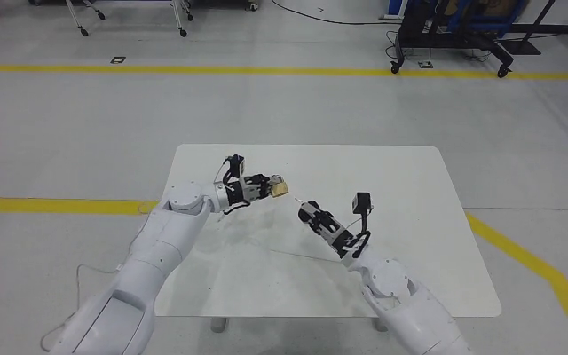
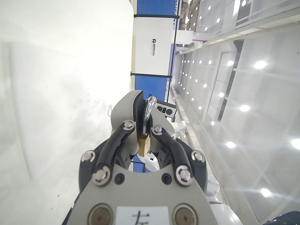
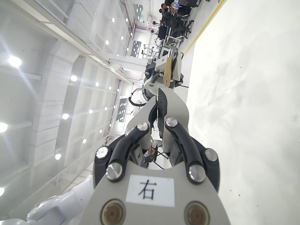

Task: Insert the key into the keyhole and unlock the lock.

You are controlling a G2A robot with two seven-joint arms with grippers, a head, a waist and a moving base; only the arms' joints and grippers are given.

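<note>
Brass lock, judged rigid, dense and smooth, sits above the counter, clamped in the closed fingers of the left gripper; the thin key, likely to pivot unless pinched flat on its bow, projects toward the keyhole from the closed fingers of the right gripper.

The white tabletop is rectangular with rounded corners, and its surface is plain and matte. Small dark specks dot it near one edge.
</note>
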